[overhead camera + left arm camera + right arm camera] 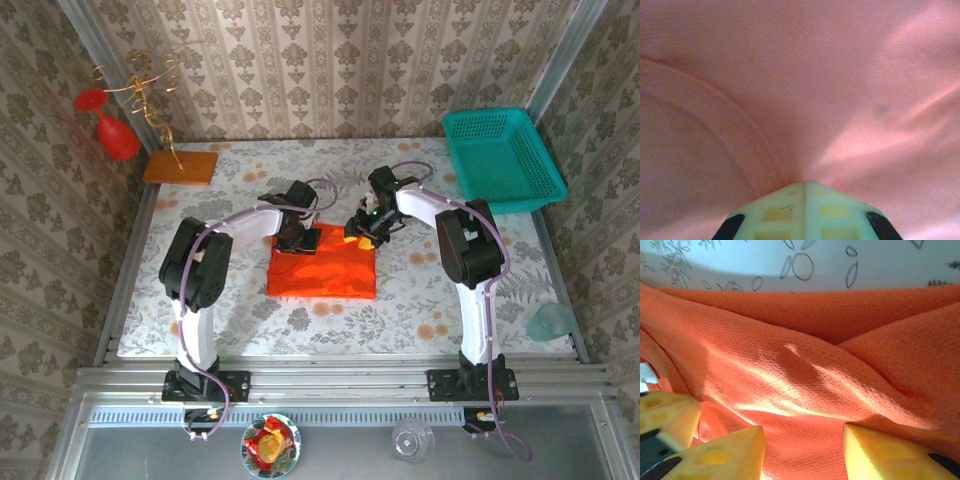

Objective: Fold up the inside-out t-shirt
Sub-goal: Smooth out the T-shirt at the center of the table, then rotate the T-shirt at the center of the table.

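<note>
Lying flat as a folded rectangle, the inside-out t-shirt [322, 270] sits left of and nearer than the teal basket [503, 158]. The wrist views add what the overhead blurs: the left gripper [804, 192] is pinched together on cloth, and the right gripper [804, 432] is spread apart over cloth.

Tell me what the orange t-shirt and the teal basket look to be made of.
The t-shirt: soft knit cloth, likely synthetic mesh, with a faint sheen; tiny regular pits and soft folds show. The teal basket: probably moulded plastic, judging by its even colour and perforated lattice walls.
</note>
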`<state>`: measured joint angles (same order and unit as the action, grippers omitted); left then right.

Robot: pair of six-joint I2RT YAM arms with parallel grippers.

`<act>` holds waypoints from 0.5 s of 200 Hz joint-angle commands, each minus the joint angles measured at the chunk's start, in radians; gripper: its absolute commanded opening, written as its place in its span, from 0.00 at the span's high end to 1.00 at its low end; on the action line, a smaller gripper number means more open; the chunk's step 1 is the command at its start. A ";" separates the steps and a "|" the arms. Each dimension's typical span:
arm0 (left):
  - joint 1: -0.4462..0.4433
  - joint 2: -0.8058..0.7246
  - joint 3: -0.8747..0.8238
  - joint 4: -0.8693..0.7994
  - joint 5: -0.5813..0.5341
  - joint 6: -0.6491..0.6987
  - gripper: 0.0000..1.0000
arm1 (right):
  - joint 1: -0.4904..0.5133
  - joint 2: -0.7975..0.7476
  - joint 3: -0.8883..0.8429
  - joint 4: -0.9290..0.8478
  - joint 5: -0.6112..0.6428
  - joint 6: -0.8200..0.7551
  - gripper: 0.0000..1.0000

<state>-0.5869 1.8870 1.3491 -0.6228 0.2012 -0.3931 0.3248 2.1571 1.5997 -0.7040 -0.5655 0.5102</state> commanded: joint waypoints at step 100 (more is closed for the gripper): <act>-0.015 -0.202 -0.387 0.140 0.087 -0.169 0.98 | -0.031 0.169 0.214 -0.138 0.082 -0.082 0.59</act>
<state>-0.6151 1.6859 0.9798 -0.5259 0.2886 -0.5293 0.3122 2.3268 1.8301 -0.7547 -0.5621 0.4618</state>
